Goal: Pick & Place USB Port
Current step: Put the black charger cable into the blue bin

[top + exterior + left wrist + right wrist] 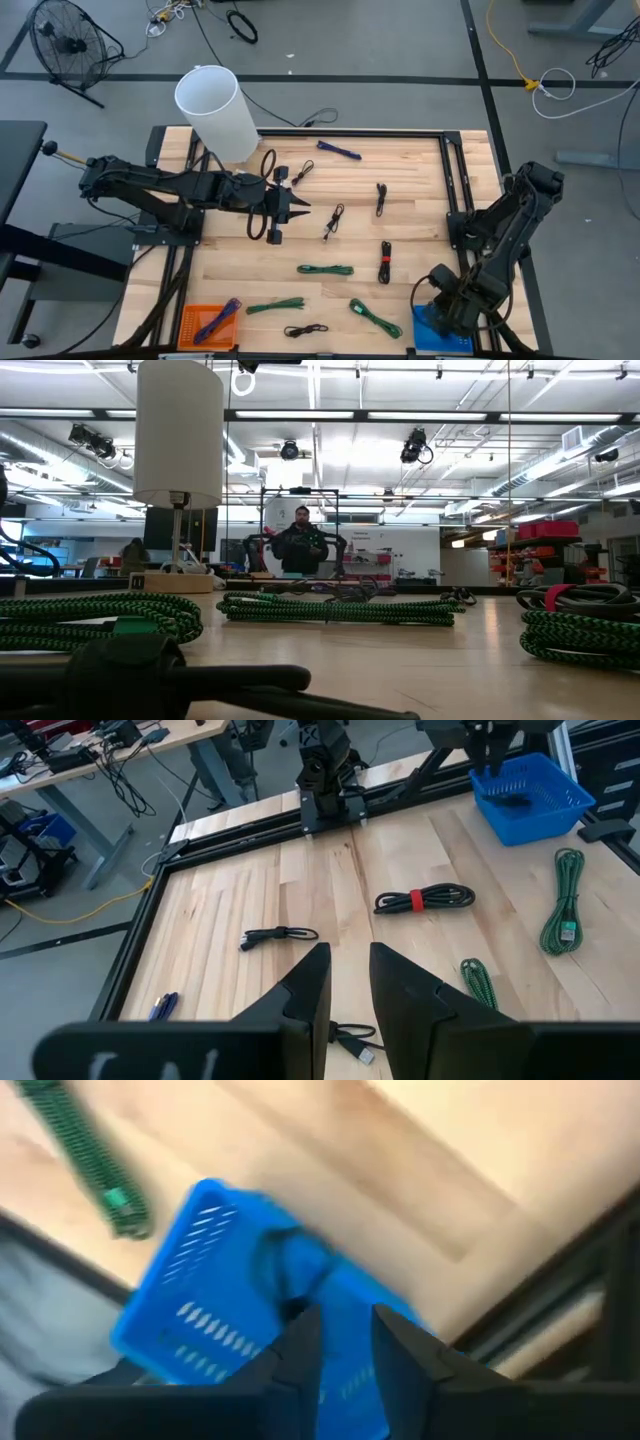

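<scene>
USB cables lie scattered over the wooden table (400, 215): a blue one (339, 150) near the far edge, black ones (381, 197) through the middle, one black bundle with a red band (386, 262), and green ones (325, 269) toward the near side, another green cable (375, 316) lying just beside the blue bin (425, 335) at the near right corner. An orange bin (195, 325) at the near left corner holds a blue cable (220, 320).

Right gripper (450, 308) hangs directly over the blue bin; in its wrist view the two dark fingers (290, 1345) stand a narrow way apart with nothing clamped between them, and a dark blue shape lies in the bin beneath, too blurred to name.

Left gripper (298, 208) reaches out level above the middle of the table, its fingers (305, 985) narrowly parted and empty, a small black cable (278, 935) on the wood ahead of it.

A white cylinder (216, 112) stands at the far left of the table. In the low view a person (302, 545) shows in the room beyond
</scene>
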{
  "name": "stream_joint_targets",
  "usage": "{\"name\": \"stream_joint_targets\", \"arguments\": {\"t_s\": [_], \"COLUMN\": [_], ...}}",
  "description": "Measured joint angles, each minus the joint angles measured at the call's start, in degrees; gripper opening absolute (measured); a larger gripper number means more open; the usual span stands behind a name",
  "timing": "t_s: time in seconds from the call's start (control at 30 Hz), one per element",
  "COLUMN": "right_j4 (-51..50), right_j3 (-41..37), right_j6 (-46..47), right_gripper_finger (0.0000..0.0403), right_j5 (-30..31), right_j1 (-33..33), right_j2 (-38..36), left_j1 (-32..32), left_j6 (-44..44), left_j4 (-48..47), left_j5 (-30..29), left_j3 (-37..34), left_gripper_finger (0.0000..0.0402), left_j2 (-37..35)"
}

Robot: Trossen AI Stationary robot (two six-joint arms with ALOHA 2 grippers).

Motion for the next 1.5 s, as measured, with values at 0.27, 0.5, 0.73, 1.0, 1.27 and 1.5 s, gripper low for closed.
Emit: {"name": "stream_joint_targets", "arguments": {"t_s": [0.27, 0.5, 0.73, 1.0, 1.27, 1.5], "right_j4": [-11.9, -15.0, -13.3, 2.3, 11.2, 17.6], "right_j3": [0.0, 0.0, -2.8, -7.4, -7.5, -7.5], "right_j6": [0.7, -2.8, -19.7, -48.5, -61.0, -62.0], "right_gripper_finger": [0.0092, 0.0092, 0.0092, 0.0092, 0.0112, 0.0175], "right_j5": [5.1, 20.9, 25.7, 25.5, 23.4, 23.2], "right_j1": [0.0, -8.5, -25.7, -46.2, -60.2, -65.6], "right_j2": [0.0, 0.0, 0.0, 0.0, 0.0, 0.1], "left_j1": [0.0, 0.0, 0.0, 0.0, 0.0, 0.0], "left_j6": [0.0, 0.0, -0.1, 0.0, 0.0, -0.2], "left_j4": [0.0, 0.1, 0.1, 0.1, 0.1, 0.0], "left_j5": [0.0, 0.0, 0.0, 0.0, 0.0, 0.0], "left_j3": [0.0, 0.0, 0.0, 0.0, 0.0, 0.0], "left_gripper_finger": [0.0078, 0.0078, 0.0078, 0.0078, 0.0078, 0.0078], "left_j2": [0.0, 0.0, 0.0, 0.0, 0.0, 0.0]}}
